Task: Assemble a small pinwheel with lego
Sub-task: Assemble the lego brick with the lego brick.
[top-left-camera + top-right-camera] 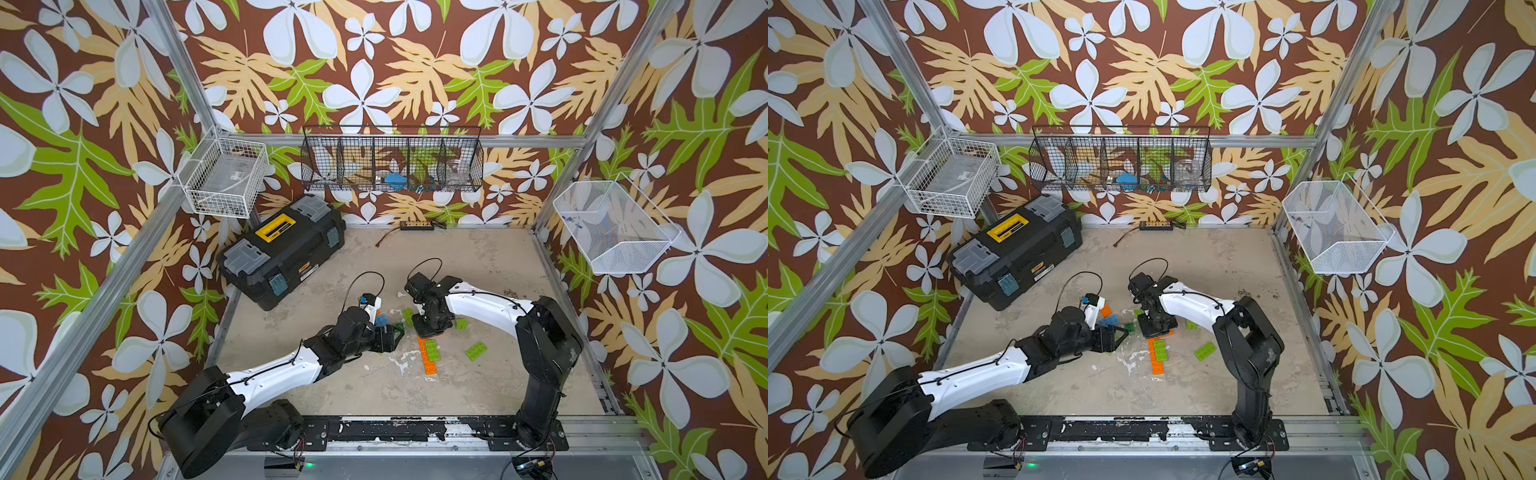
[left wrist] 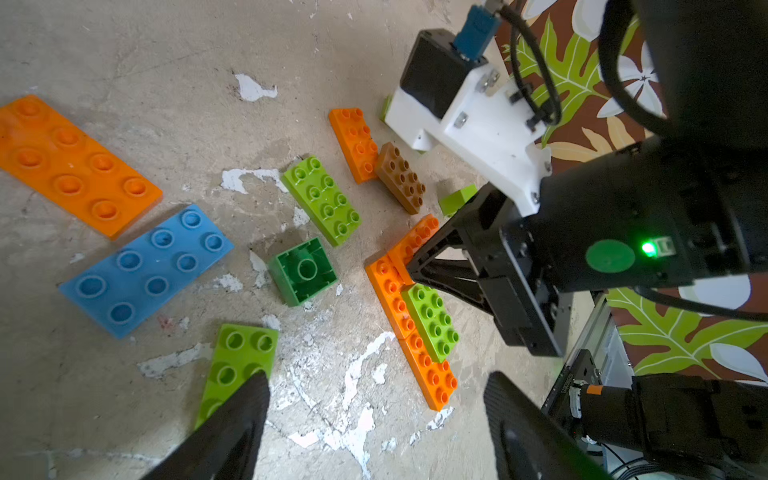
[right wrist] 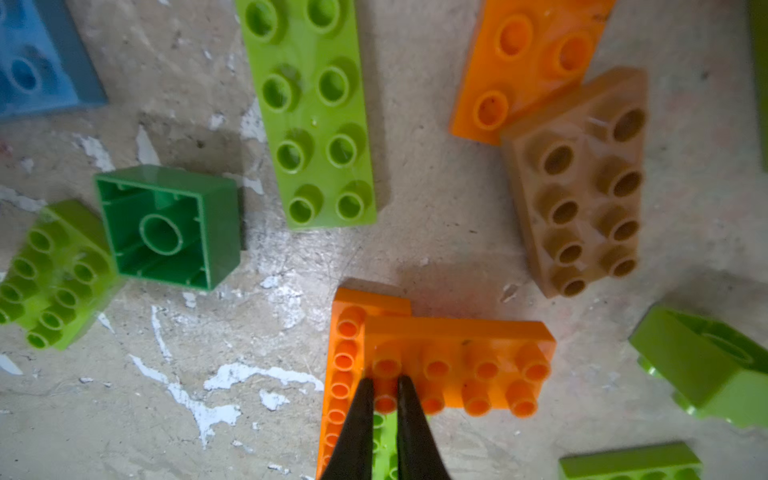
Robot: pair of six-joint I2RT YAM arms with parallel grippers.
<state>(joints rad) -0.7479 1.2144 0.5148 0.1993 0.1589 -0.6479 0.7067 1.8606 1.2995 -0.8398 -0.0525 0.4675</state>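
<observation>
Scuffed tabletop (image 3: 457, 257), orange brick (image 3: 457, 332) under right gripper (image 3: 383, 380)

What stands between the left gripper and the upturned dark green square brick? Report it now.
Nothing visible. In the left wrist view only bare tabletop lies between the open left gripper and the dark green square brick. A lime green brick lies beside that path, partly hidden behind one of the fingers, and might get nudged.
</observation>
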